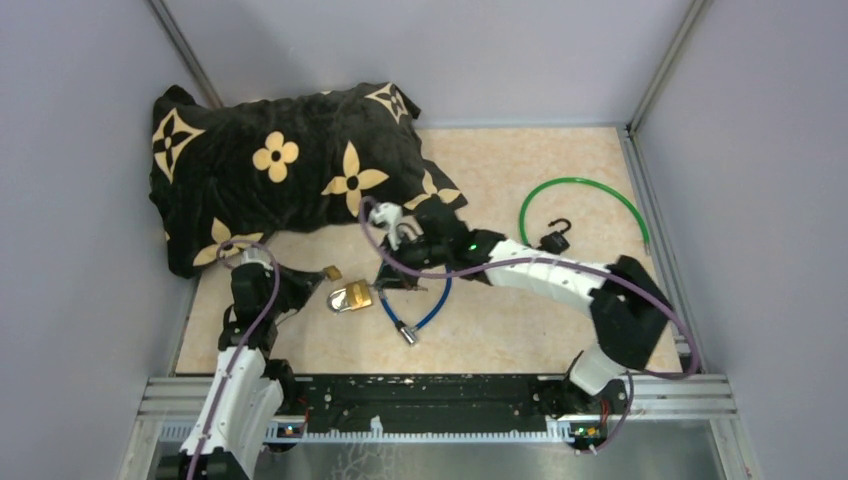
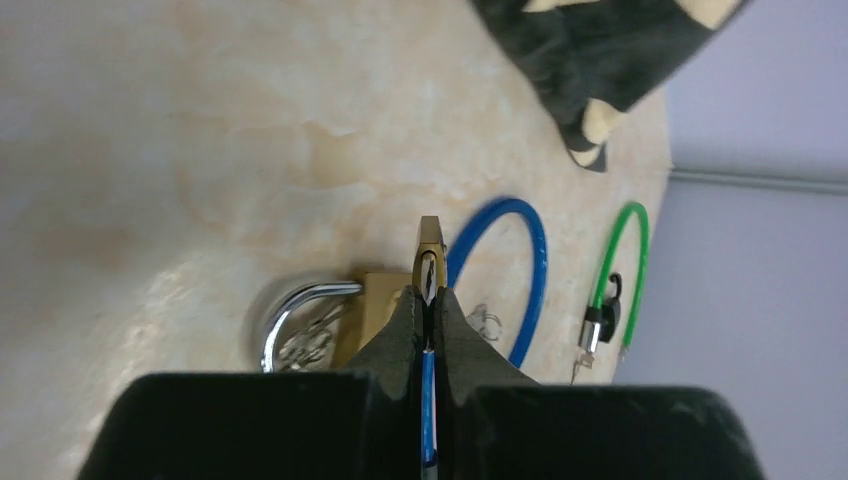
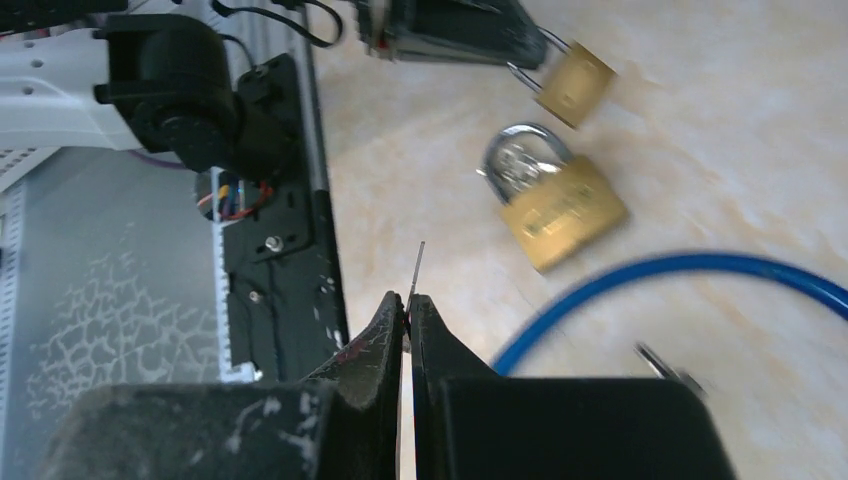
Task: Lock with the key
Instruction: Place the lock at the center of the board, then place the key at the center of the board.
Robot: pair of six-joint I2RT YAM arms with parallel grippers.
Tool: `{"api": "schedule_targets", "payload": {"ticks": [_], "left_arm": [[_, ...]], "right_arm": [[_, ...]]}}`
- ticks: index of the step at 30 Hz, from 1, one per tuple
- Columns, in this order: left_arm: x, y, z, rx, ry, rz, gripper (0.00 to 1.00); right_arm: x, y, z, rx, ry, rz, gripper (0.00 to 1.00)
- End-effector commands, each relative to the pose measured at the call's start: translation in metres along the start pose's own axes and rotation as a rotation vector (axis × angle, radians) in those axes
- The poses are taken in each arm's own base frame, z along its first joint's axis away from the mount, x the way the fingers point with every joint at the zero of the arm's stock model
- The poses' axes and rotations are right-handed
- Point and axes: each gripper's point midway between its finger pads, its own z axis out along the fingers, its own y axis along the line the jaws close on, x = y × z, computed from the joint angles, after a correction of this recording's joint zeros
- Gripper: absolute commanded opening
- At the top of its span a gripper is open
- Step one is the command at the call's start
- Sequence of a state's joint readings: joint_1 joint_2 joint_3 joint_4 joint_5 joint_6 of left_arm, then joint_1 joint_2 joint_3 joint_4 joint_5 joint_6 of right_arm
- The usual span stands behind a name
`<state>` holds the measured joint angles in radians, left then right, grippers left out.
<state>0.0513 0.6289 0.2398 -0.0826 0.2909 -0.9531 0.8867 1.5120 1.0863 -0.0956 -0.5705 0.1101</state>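
Slippage risk: right claw (image 3: pixel 408 300) is pinching shut on a thin metal sliver (image 3: pixel 419 262), likely the key, only by its end, so it could be twisting loose at insertion. Padlock (image 3: pixel 555 205) is lying flat on the tabletop (image 3: pixel 720 150), just left of that claw, apart. Left claw (image 2: pixel 428 296) is clamping a small brass piece (image 2: pixel 431 245).

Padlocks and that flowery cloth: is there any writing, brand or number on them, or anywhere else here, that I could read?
No text can be read anywhere.
On the large brass padlock: faint marks on its face, too blurred to read.
On the small brass padlock: blurred, nothing can be made out.
On the black cloth: only tan flower shapes, no letters.
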Motion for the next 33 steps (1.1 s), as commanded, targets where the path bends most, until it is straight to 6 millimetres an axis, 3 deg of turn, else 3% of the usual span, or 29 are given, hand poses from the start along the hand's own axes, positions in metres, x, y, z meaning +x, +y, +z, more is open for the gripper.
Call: {"api": "schedule_targets", "payload": {"ticks": [1,3,6,9,14,15,19,21,24,28,33], "left_arm": [[-0.009,0.042,-0.007,-0.199,-0.106,-0.209,0.00],[-0.009,0.061,-0.015,-0.290,-0.134,-0.230,0.00],[0.000,0.078,-0.026,-0.376,-0.115,-0.214,0.00],[0.005,0.091,-0.031,-0.426,-0.128,-0.253,0.00],[-0.022,0.098,-0.029,-0.441,-0.275,-0.228,0.02],[-0.025,0.098,-0.029,-0.441,-0.290,-0.222,0.15],[-0.025,0.099,-0.032,-0.454,-0.289,-0.219,0.96],[-0.023,0.099,-0.035,-0.471,-0.281,-0.211,0.99],[-0.034,0.085,-0.041,-0.446,-0.306,-0.181,0.99],[-0.076,0.043,-0.057,-0.369,-0.437,-0.083,0.99],[-0.124,0.014,-0.084,-0.353,-0.623,0.127,0.99]], "right_arm": [[-0.033,0.051,0.056,-0.194,-0.071,-0.075,0.00],[-0.021,0.069,0.079,-0.275,-0.034,-0.080,0.00],[-0.007,0.080,0.103,-0.333,0.004,-0.071,0.00],[0.001,0.078,0.119,-0.354,0.005,-0.045,0.00],[-0.010,0.063,0.151,-0.321,-0.028,-0.009,0.00],[-0.014,0.059,0.158,-0.309,-0.036,-0.004,0.00],[-0.020,0.037,0.177,-0.232,-0.057,0.026,0.00],[-0.025,0.026,0.182,-0.202,-0.070,0.049,0.00],[-0.033,0.004,0.187,-0.122,-0.111,0.096,0.00],[-0.043,-0.003,0.198,-0.126,-0.163,0.124,0.00],[-0.034,-0.004,0.228,-0.153,-0.136,0.148,0.00]]}}
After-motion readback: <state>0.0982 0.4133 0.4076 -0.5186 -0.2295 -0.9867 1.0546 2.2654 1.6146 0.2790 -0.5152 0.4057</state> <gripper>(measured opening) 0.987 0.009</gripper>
